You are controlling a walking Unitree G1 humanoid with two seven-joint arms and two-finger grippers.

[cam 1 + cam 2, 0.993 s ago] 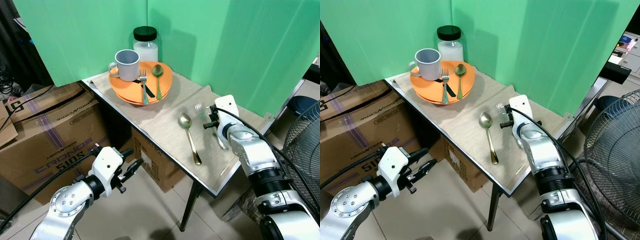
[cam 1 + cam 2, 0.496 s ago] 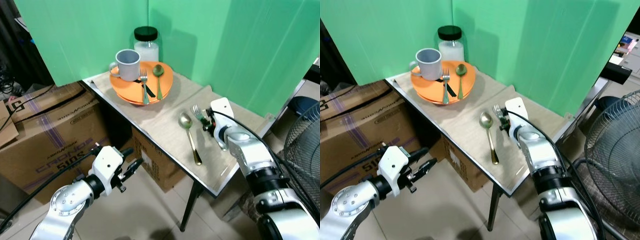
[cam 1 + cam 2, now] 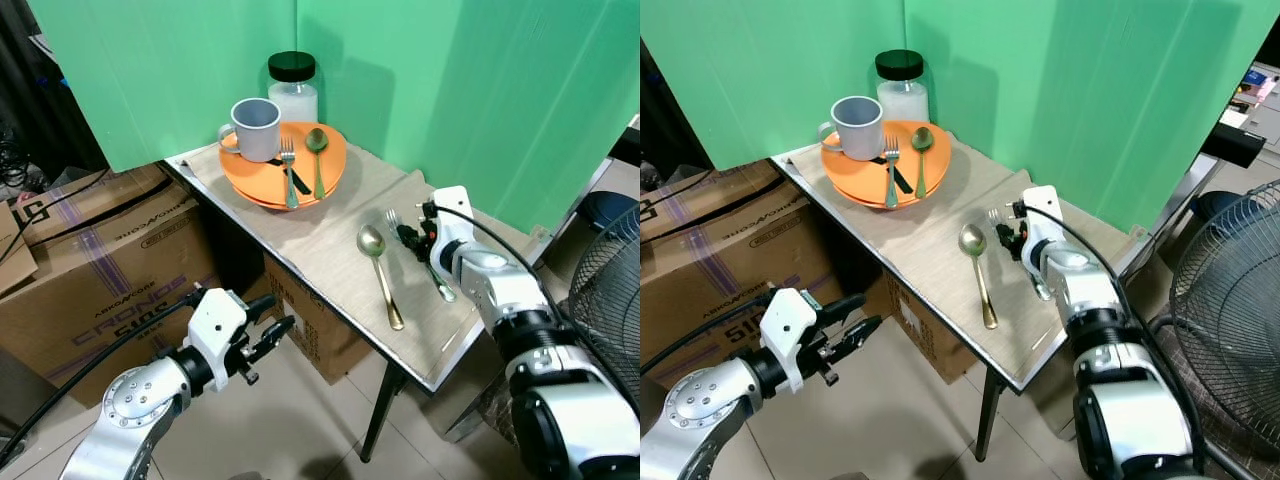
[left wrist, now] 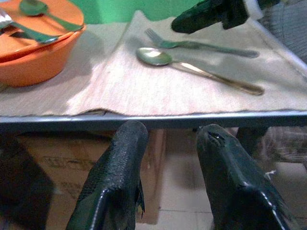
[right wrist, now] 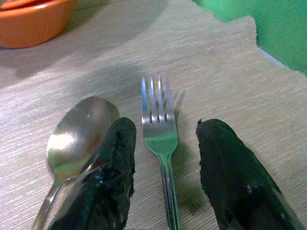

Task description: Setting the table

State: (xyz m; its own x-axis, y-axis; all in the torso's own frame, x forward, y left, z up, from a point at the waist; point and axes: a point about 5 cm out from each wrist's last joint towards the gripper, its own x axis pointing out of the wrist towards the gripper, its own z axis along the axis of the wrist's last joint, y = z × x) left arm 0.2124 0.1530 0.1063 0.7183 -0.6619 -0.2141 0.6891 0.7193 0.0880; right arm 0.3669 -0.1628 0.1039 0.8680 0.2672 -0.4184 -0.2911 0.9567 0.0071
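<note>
On the counter (image 3: 330, 250), I see my right tool (image 5: 165, 163) spread apart astride the fork (image 5: 160, 139), beside the spoon (image 5: 76, 139); left tool (image 4: 168, 177) apart too.

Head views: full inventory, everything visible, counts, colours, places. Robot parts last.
Folding table with beige mat: 1, before the green backdrop.
Orange plates: a stack, far end of table.
Grey-blue mug: 1, on the stack.
Fork with green handle: 1, on the stack.
Green-handled spoon: 1, on the stack.
Black-lidded glass jar: 1, behind the stack.
Gold-handled spoon: 1, flat on the mat.
Silver fork: 1, flat beside that spoon.
Cardboard boxes: several, brown, beside and under the table.
Floor fan: 1, black, right edge.
Left gripper: open, low beside the table.
Right gripper: open, straddling the silver fork.
</note>
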